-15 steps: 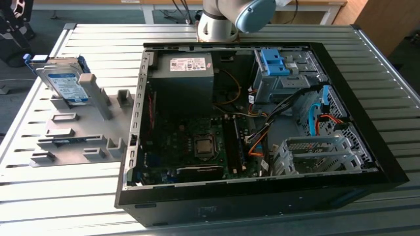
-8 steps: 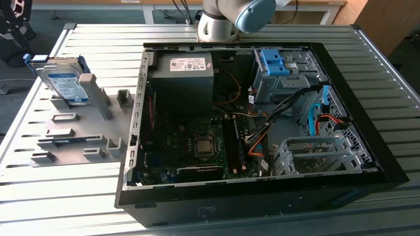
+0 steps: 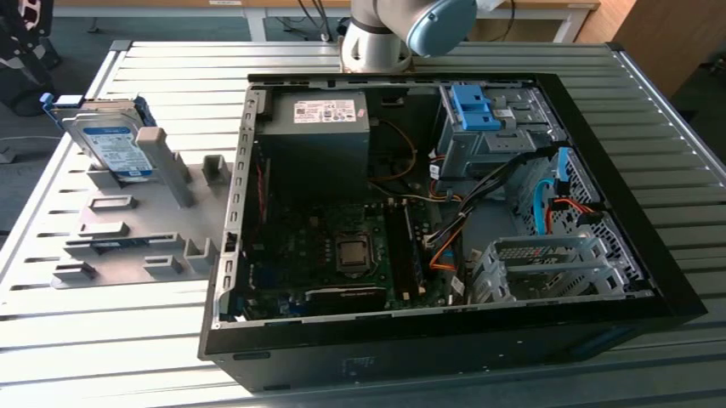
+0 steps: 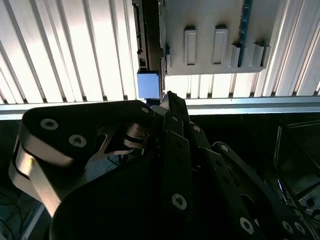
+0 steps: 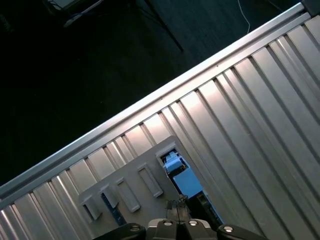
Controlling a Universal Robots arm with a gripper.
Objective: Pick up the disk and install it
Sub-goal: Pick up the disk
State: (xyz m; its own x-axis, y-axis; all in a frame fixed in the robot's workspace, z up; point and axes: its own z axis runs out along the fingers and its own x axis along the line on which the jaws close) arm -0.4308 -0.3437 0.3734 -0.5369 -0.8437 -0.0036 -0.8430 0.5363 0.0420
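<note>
The disk [image 3: 114, 144] stands on edge, tilted, in a grey holder plate [image 3: 125, 229] at the exterior view's left, its white-and-blue label facing out. In the second wrist view the disk [image 4: 150, 40] shows edge-on with a blue rail end [image 4: 148, 85], and my gripper [image 4: 167, 97] hovers just short of that end, fingers drawn together with nothing between them. In the first wrist view the gripper [image 5: 179, 202] sits above the blue rail [image 5: 187, 182] of the disk. The arm [image 3: 392, 30] rises at the far side of the table.
An open computer case [image 3: 635, 255] lies on the slatted metal table [image 3: 114, 340]. Inside are a dark-grey box [image 3: 323, 127], a blue latch piece [image 3: 477, 106] and an empty metal drive cage [image 3: 545, 263]. The table edge [image 5: 150, 100] borders dark floor.
</note>
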